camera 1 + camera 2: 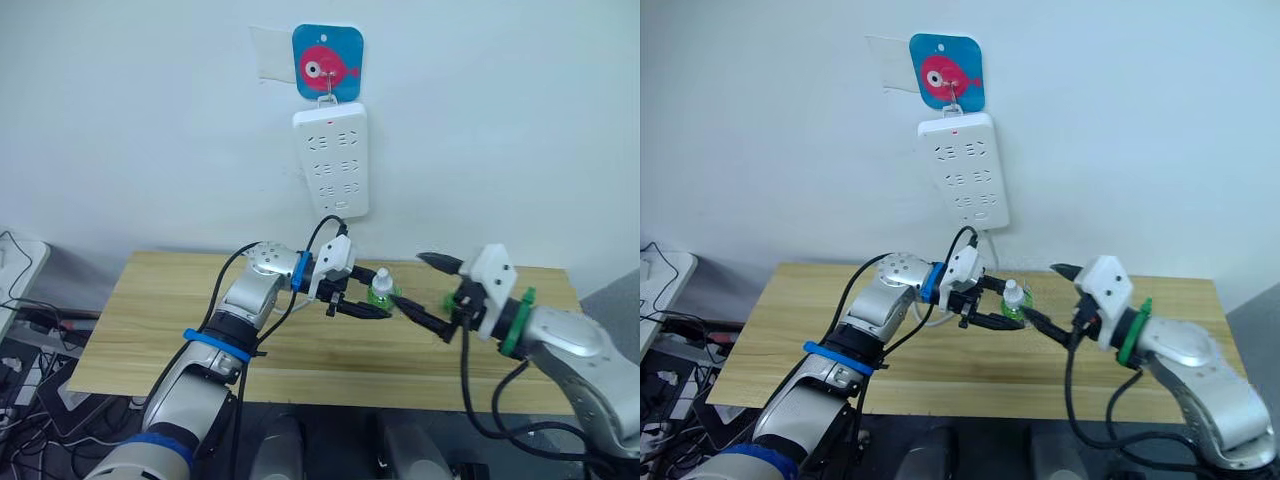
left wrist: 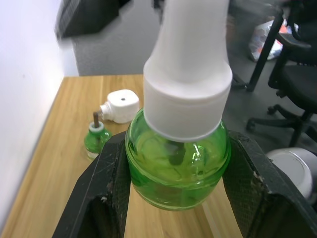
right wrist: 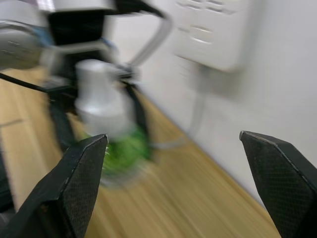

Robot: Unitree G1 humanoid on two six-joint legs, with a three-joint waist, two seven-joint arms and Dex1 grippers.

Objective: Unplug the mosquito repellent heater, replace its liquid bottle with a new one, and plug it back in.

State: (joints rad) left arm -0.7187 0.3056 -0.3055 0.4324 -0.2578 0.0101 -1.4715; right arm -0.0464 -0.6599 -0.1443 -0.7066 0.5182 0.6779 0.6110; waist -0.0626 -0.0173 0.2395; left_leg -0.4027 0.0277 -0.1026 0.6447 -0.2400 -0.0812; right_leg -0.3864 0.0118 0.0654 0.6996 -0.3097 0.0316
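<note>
Gripping the new bottle (image 1: 381, 291) by its green belly, the left gripper (image 1: 362, 300) holds it over the table (image 1: 150, 310), white cap up. At 3 o'clock of it the right gripper (image 1: 432, 292) gapes wide, one finger tip just beside the bottle. At 12 hangs the power strip (image 1: 331, 160) on the wall.

Left wrist view: the bottle (image 2: 178, 163) sits clamped between both pads (image 2: 111, 193). Past it on the table lie the heater (image 2: 120, 106) and, just beside it, the old bottle (image 2: 96, 140), uncapped and upright.

Right wrist view: spread fingers (image 3: 81, 183) frame the bottle (image 3: 106, 124), blurred.
</note>
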